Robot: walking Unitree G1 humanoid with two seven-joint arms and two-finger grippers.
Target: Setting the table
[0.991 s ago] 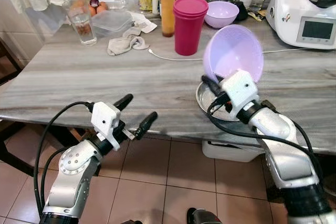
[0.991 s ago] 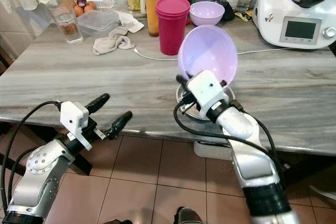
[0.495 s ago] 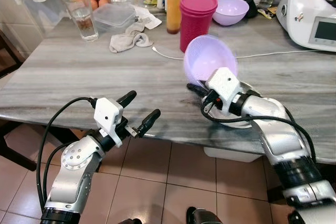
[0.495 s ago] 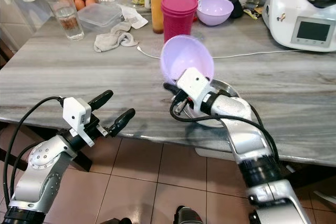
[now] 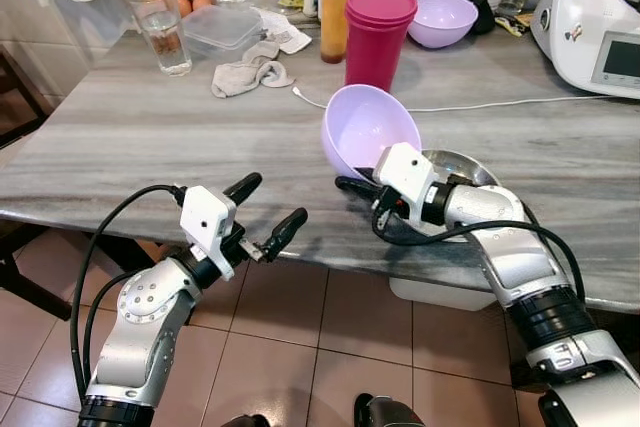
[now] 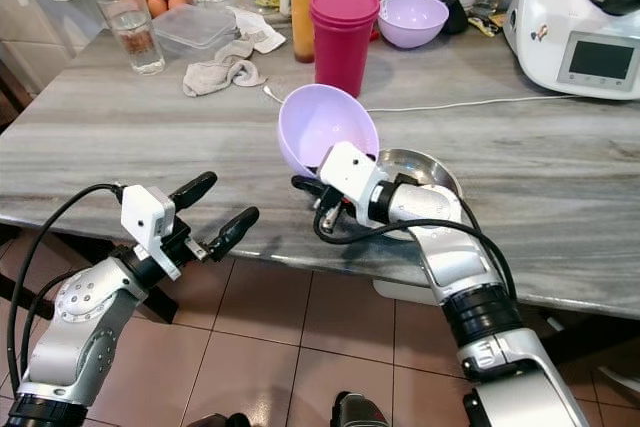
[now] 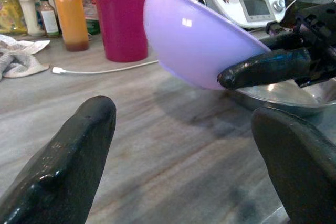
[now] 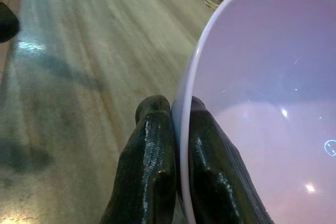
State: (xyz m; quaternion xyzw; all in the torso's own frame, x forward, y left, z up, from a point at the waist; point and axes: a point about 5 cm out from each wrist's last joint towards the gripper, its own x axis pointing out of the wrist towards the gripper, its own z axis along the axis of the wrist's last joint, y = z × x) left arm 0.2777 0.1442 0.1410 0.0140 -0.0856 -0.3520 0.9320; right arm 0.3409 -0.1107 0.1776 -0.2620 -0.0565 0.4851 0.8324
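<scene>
The right gripper (image 8: 176,153) is pinched onto the rim of a lilac bowl (image 5: 365,128), one finger inside the wall and one outside (the right wrist view shows the rim squeezed between the two pads). The bowl is held tilted above the grey marble table (image 5: 150,137), near its front edge, with its opening turned toward the robot and to its right. Just behind the gripper's white housing, a steel bowl (image 5: 462,164) rests on the table, partly hidden by the right arm. The left gripper (image 5: 268,211) is held above the table, just inside its front edge, with its fingers spread apart and nothing between them. Farther back on the table a magenta tumbler (image 5: 378,35) is standing upright, with a white cable (image 5: 500,103) lying beside it. Behind it a second lilac bowl (image 5: 444,18) and an orange bottle (image 5: 335,11) are seen. To the robot's left lie a crumpled cloth (image 5: 247,75), a clear lidded box (image 5: 222,30) and a glass (image 5: 165,29). A white kitchen machine (image 5: 598,17) is placed at the right.
</scene>
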